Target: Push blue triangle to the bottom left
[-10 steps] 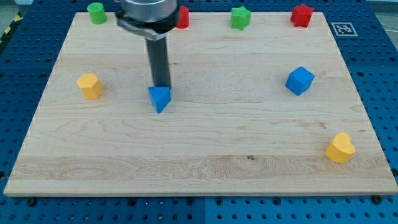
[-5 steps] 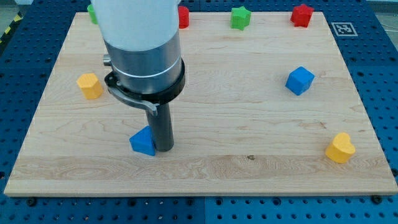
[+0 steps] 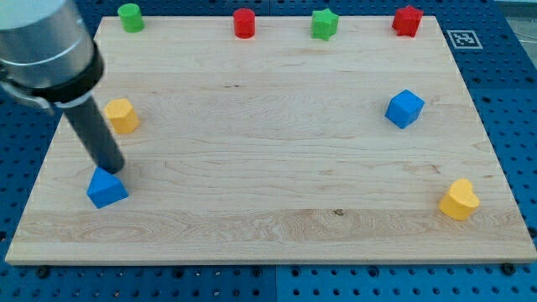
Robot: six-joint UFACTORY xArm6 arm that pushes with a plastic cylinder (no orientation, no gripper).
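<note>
Since moved left, blue triangle (image 3: 106, 187).

Blue triangle (image 3: 106, 188) shoved from right of the yellow block (image 3: 122, 115), at about its height, down and leftward in two steps; now below that block and slightly to its left. My tip (image 3: 114, 170) carried along, formerly at the triangle's top edge, then its right side, now touching its upper right.

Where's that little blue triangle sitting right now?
The blue triangle sits near the board's left edge, toward the view's bottom, below the yellow block, with my tip against its upper side.
</note>
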